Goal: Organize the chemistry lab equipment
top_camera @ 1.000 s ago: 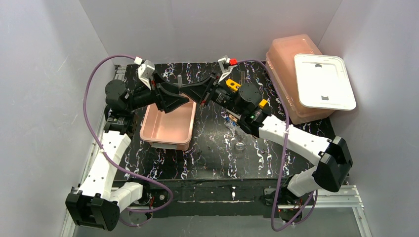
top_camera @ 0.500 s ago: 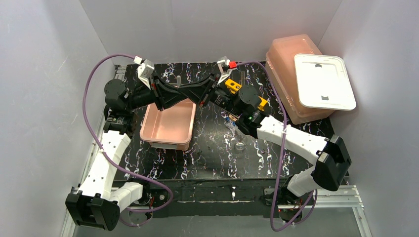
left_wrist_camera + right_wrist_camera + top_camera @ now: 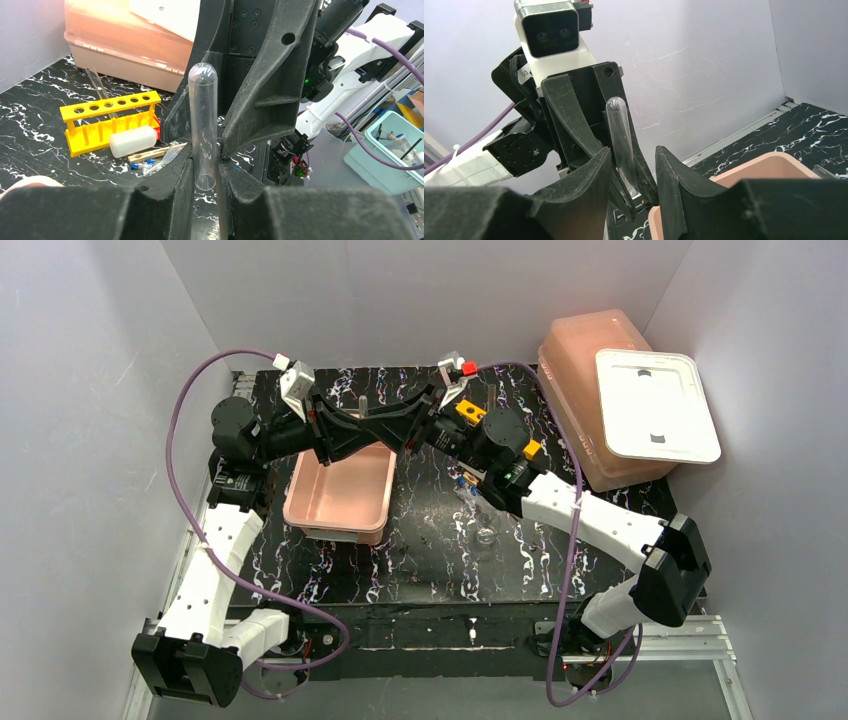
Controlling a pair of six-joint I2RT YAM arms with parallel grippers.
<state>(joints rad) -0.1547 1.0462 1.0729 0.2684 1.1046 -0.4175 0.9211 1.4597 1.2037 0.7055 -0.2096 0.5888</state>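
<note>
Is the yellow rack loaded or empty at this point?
Empty: the left wrist view shows all six holes of the yellow rack open; the clear tube is gripped in the left pincer.

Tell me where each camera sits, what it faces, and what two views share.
Top external: overhead from behind, looking down on the table; left arm and right arm show.
Left wrist: wrist-mounted, faces the right arm and yellow rack; left claw grips the test tube.
Right wrist: wrist-mounted, faces the left arm and wall; right claw open below.
Shared: both wrist views show the test tube.
</note>
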